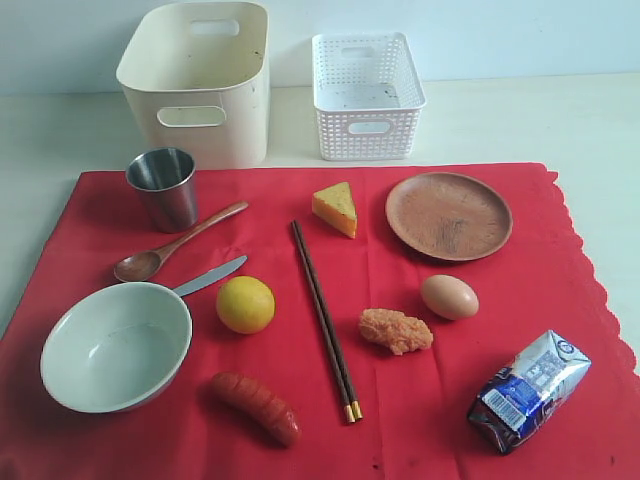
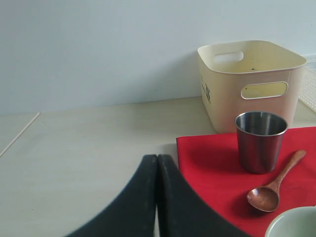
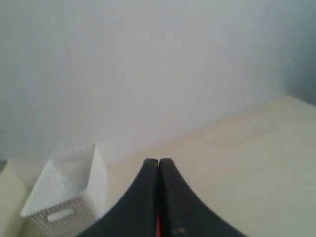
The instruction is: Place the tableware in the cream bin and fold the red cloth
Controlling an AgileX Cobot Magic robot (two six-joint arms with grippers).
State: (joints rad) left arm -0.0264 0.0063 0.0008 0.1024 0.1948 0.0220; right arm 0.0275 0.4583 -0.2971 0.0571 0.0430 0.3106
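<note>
Clearing is judged unstarted: the steel cup (image 1: 163, 185) is set on the bright red cloth (image 1: 430, 400) near the empty cream plastic bin (image 1: 235, 135), and the left gripper (image 2: 157, 160) and right gripper (image 3: 158, 162), pressed together, must be opened

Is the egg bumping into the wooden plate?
Apart. The exterior view shows a strip of red cloth between the egg and the near rim of the plate.

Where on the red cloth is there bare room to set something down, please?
Bare cloth lies at the front between chopsticks and carton, and right of the plate. It is crowded around cup, spoon, knife and bowl.
</note>
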